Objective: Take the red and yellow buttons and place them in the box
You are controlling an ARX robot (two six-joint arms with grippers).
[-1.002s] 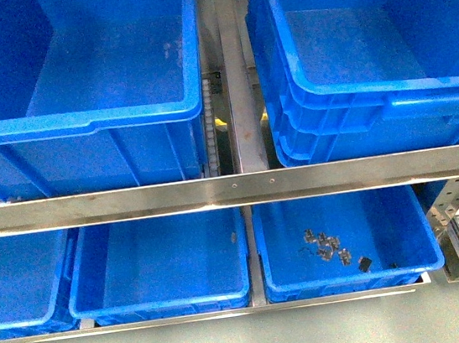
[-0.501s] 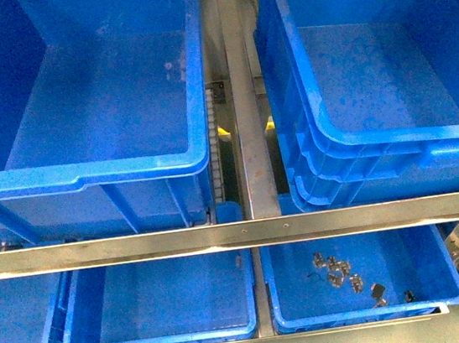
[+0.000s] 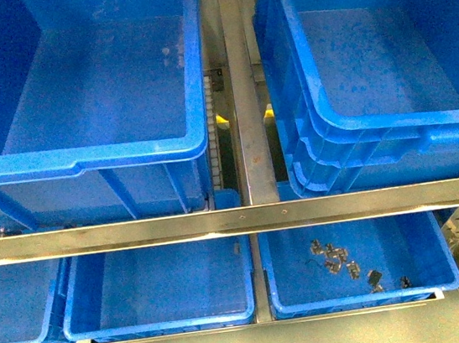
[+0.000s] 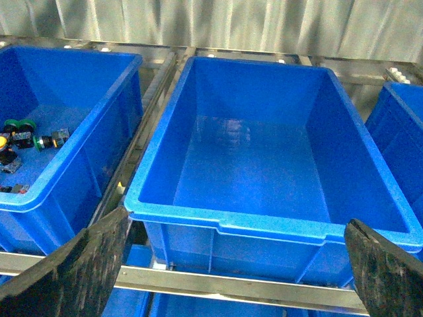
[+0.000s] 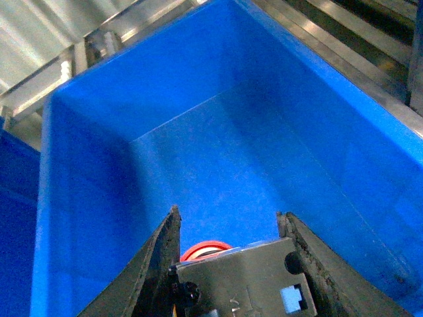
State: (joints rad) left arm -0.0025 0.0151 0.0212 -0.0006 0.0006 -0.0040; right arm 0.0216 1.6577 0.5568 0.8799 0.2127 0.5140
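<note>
The right gripper (image 5: 228, 219), clamped on a red button (image 5: 199, 251), has just come over the double-rimmed box (image 3: 376, 130), ready to drop; the left gripper (image 4: 236, 222) gapes empty.

Light falls bright and even from above, and the crates are a strong blue. The steel rail (image 3: 236, 220) glares white along its top edge. The left inner wall of the upper left crate (image 3: 84, 161) sits in shade. A pale sheen lies on the floor of the middle crate (image 4: 264, 228), and my left fingers (image 4: 79, 271) are dark, grainy blurs. My right fingers (image 5: 155, 264) and the red button (image 5: 205, 249) between them look soft. The box (image 5: 79, 198) wall behind is sharper.
</note>
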